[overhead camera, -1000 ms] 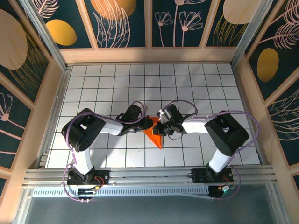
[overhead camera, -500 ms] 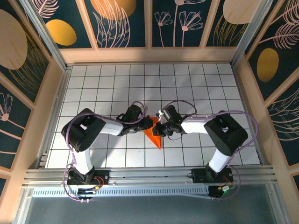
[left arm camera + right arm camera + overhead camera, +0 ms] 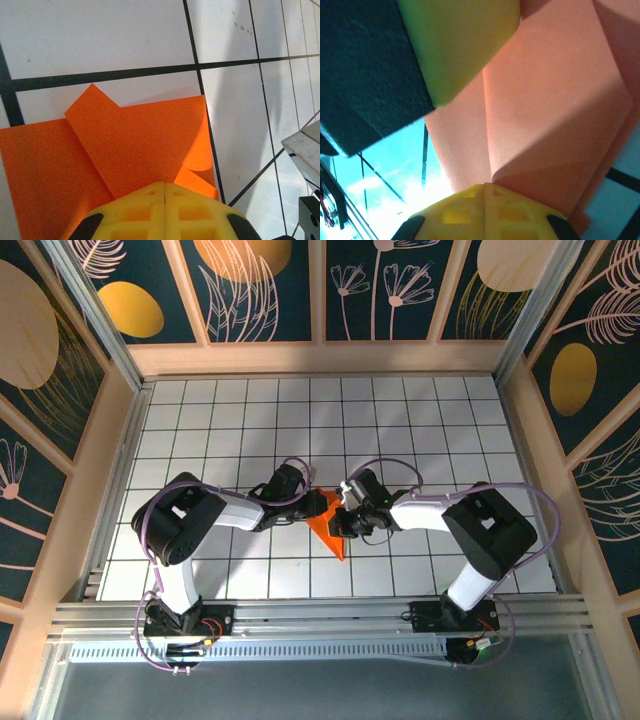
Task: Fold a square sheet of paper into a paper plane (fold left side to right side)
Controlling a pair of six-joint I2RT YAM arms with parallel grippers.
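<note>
Left gripper point(image 3: 165, 189) and right gripper point(image 3: 485, 190) jaws are pressed together, tips on the folded paper point(image 3: 145, 142). The crease is best flattened with firm, even pressure, one tip anchoring.

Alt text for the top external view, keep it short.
Two robot arms reach in from the near edge and meet mid-table, the left gripper and right gripper both shut over a partly folded orange paper on the white tiled table. Floral panels wall it in.

Folded paper point(image 3: 334, 540) lay on the table point(image 3: 400, 420) near its front middle, left gripper point(image 3: 310, 505) over its left part, right gripper point(image 3: 338, 523) over its right.
</note>
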